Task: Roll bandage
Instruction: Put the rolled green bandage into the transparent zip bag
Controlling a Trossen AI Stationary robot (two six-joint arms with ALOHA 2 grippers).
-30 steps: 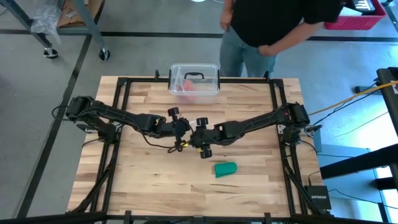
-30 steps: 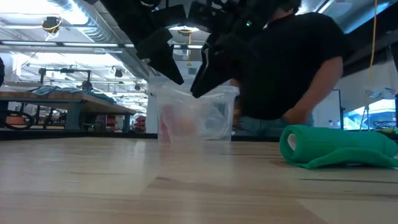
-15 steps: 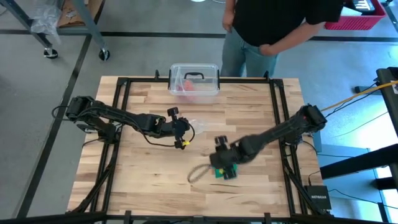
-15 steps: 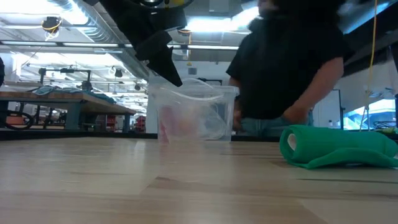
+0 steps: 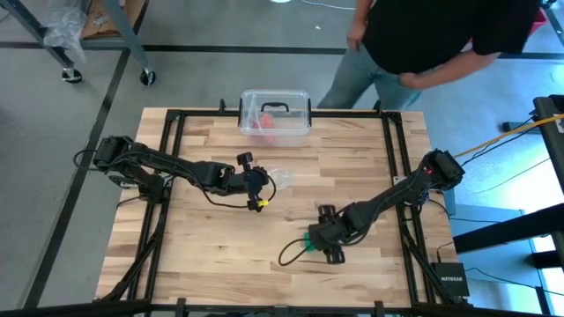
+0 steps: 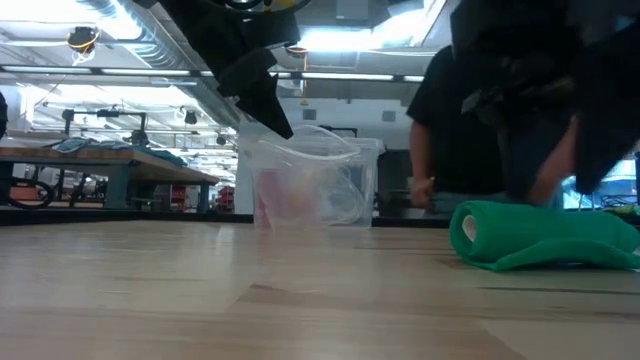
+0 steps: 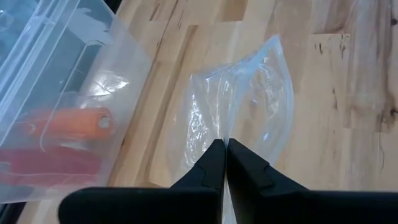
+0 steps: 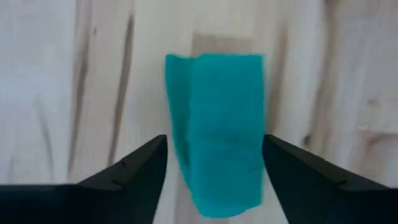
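Note:
The green bandage (image 8: 217, 106) lies on the table toward the near right, partly rolled, its rolled end (image 6: 465, 232) toward the left and a loose tail (image 6: 590, 245) toward the right. My right gripper (image 8: 214, 146) hangs open just above it, pointing down, one finger on either side and both apart from the cloth; the high view shows this gripper (image 5: 324, 239) covering most of the bandage (image 5: 310, 239). My left gripper (image 7: 225, 148) stays at the table's middle (image 5: 263, 183), shut on a clear plastic wrapper (image 7: 242, 106). My left gripper pinches the clear plastic wrapper at its near edge (image 7: 226, 132) between its two shut fingertips. The fingers slant downward from the table's left side. The wrapper sticks out beyond the fingertips, crumpled and slack, above the table.
A clear plastic box (image 5: 276, 112) with a black handle and red things inside stands at the far edge, just beyond the left gripper. A person (image 5: 432, 35) stands behind the far right edge. A black cable loop (image 5: 286, 254) lies by the right gripper.
My right gripper has left the table's middle beside the left gripper, swung toward the near right and come down over the bandage, tipping to point more steeply down. The bandage has not moved. The person behind the table has stepped to the right.

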